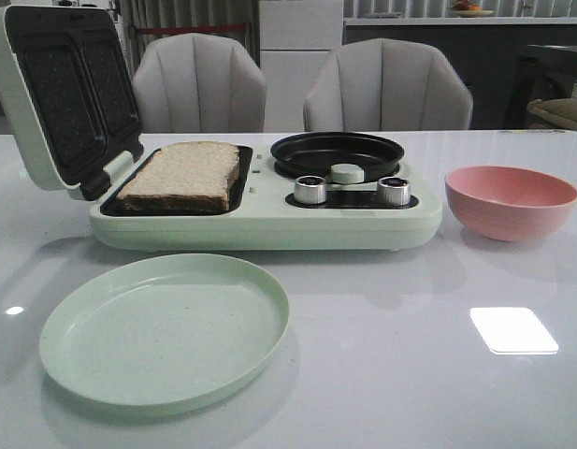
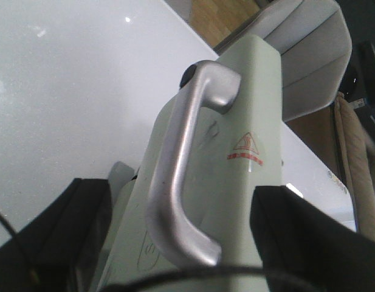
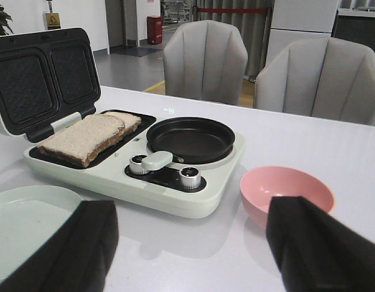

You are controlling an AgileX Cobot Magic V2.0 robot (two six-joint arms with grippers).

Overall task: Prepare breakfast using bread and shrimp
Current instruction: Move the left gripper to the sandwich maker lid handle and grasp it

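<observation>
Though one frontally, two bread (image 3: 90,137) slices.

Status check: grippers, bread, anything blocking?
Left gripper open at lid handle. Right gripper open, empty. Bread on grill plate, lid up. No shrimp seen. Nothing blocking.

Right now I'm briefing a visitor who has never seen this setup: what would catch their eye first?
Probably the pale green breakfast maker mid-table, its lid swung up at the left over two bread slices on the grill plate, with an empty black pan beside them. Next, the pink bowl to its right and the green plate in front.
</observation>
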